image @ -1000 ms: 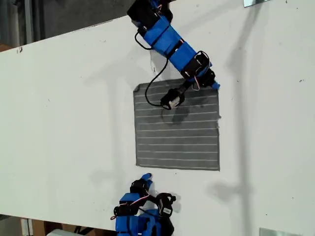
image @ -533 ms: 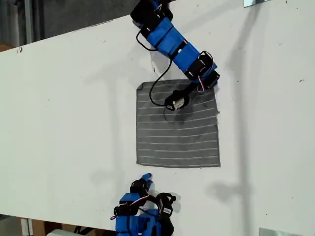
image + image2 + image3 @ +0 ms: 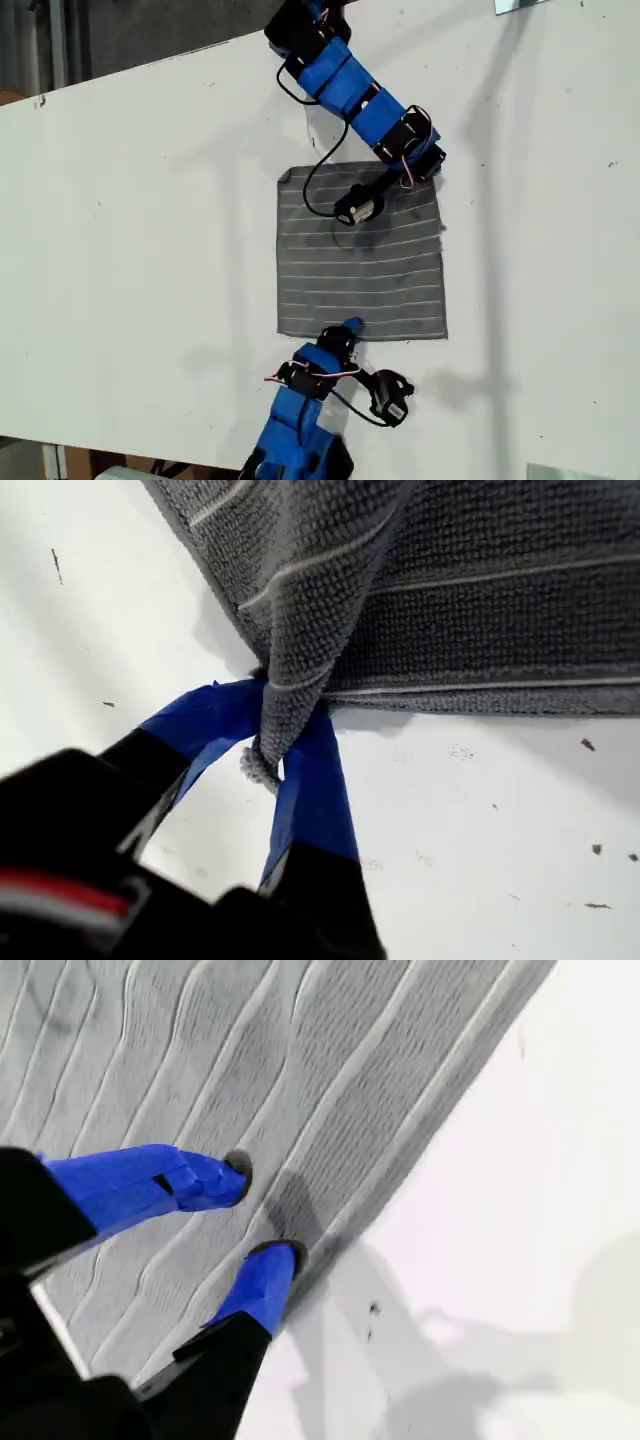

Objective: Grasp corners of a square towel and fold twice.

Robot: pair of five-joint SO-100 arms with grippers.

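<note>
A grey striped towel (image 3: 361, 255) lies flat on a white table (image 3: 130, 250). My first gripper (image 3: 285, 755) pinches the towel's far corner (image 3: 262, 765); my second gripper (image 3: 262, 1210), jaws parted, hovers over its near edge. Judging by this, the first fold is beginning: the second should clamp next.

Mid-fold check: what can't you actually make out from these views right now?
- Exterior view: my first gripper covers the towel corner it pinches; only the first wrist view shows that grip.
- Exterior view: my second gripper hides the towel edge beneath it.
- Second wrist view: whether my second gripper touches the cloth is unclear.
- Both wrist views crop the towel.
</note>
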